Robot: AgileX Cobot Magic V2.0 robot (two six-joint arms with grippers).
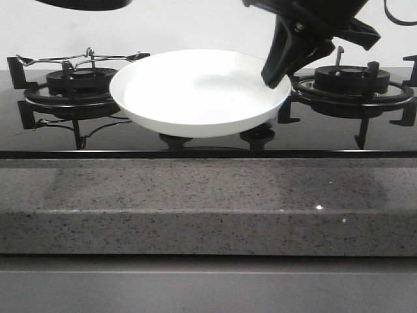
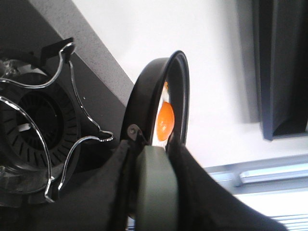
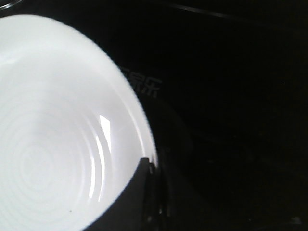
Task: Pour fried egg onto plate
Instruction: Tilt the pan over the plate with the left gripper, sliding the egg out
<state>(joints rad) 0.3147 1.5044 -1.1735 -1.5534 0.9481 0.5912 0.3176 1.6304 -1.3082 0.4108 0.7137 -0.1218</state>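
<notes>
On my front view, the plate hangs clear of the black hob, between the two burners, its far side tipped up slightly. My right gripper is clamped on the plate's right rim, dark fingers reaching down from the top edge. The grey speckled worktop fills the foreground. The dark underside of something shows at the top left edge; I cannot tell what it is.

On my left wrist view, the left gripper is closed on the pan's grey-green handle. The black pan stands nearly on edge, and the egg, orange yolk showing with a thin white margin, clings to its inside face. A burner with a wire pot stand sits beside it.

On my right wrist view, the plate's white bowl fills the left of the frame, empty, with faint concentric rings. One dark finger overlaps its rim. The rest is black.
</notes>
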